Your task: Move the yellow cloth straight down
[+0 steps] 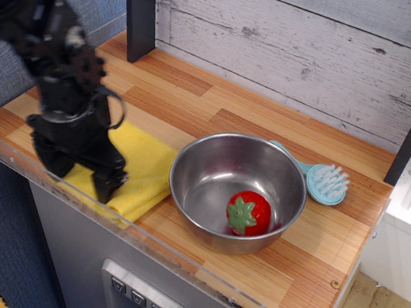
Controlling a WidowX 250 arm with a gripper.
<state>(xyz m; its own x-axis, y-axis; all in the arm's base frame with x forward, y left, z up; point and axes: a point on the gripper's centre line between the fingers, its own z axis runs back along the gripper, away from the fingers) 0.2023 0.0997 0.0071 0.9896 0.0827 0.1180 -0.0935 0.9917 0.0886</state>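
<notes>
Yellow terry, bright and soft-looking, makes up the yellow cloth (140,170), which lies flat on the desk (219,110) directly under and to the right of the gripper (80,175). Its long axis runs diagonally, from the upper left near the gripper's body down toward the front edge of the desk, where one corner reaches the clear lip. Its surface shows gentle wrinkles and a folded edge on the side facing the steel bowl (237,191). The gripper's two dark fingers are spread wide, tips pressed down at the cloth's left and front part, with yellow fabric showing between them; whether they pinch it cannot be told. Right of the gripper, the cloth's far edge touches or nearly touches the bowl's wall. Inside the bowl sits a red strawberry (249,213). Beyond the bowl, well apart from the gripper, lies a light-blue brush (325,183), bristles up.
</notes>
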